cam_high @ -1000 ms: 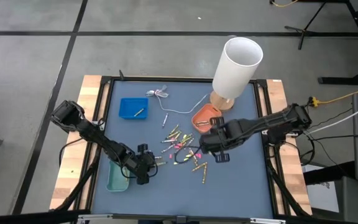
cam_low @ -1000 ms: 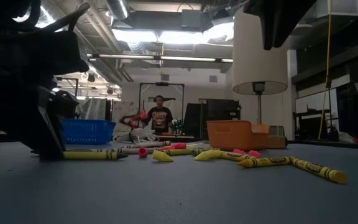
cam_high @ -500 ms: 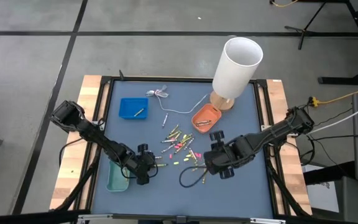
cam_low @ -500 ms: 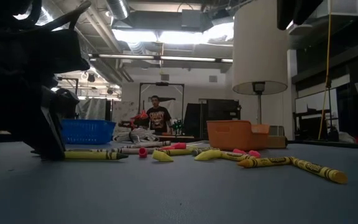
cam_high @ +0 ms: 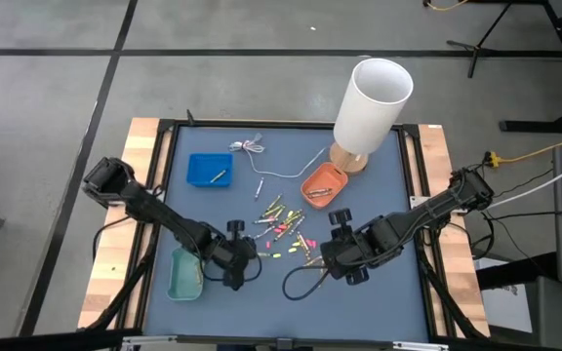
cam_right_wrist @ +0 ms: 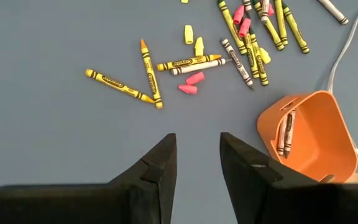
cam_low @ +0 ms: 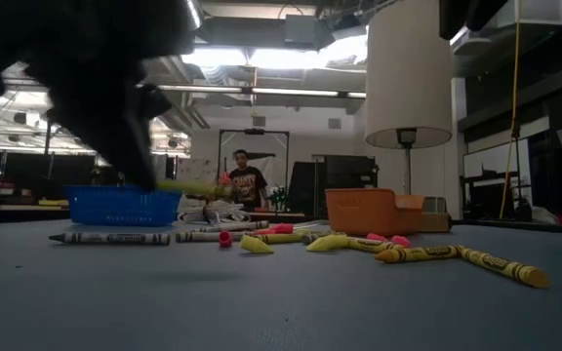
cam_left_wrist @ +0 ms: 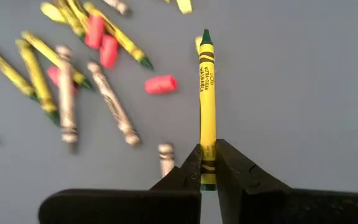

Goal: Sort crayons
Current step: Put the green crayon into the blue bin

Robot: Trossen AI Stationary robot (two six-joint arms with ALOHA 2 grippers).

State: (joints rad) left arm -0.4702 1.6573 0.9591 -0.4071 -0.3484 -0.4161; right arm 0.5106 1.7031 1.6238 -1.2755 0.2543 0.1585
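Several crayons (cam_high: 281,226), mostly yellow with some pink stubs, lie scattered on the blue-grey mat's middle. My left gripper (cam_left_wrist: 208,155), left of and nearer than the heap (cam_high: 240,263), is shut on a yellow crayon with a green tip (cam_left_wrist: 206,93), which shows held in the air in the low view (cam_low: 193,187). To the right of it, high above the mat, my right gripper (cam_right_wrist: 197,149) hangs open (cam_high: 344,263) with nothing between its fingers. An orange tray (cam_right_wrist: 309,134) holds two crayons; a blue tray (cam_high: 209,170) holds one. My left gripper pinches the yellow crayon's blunt end (cam_left_wrist: 207,148) between its two fingers (cam_left_wrist: 188,173). The fingers slant down from above and lie along the crayon, which sticks out ahead of them, green tip foremost. It is lifted clear of the mat.
A teal tray (cam_high: 184,276) sits at the near left beside my left arm. A tall white lamp (cam_high: 371,107) stands at the far right behind the orange tray, and a thin white cable (cam_high: 281,171) runs across the far part. A dark cable loops near my right gripper (cam_high: 296,283).
My left gripper has risen and gone a little toward the table's right, taking the yellow crayon up off the mat, where it lay beside the fingers. My right gripper has swung toward the near edge, clear of the heap, still open.
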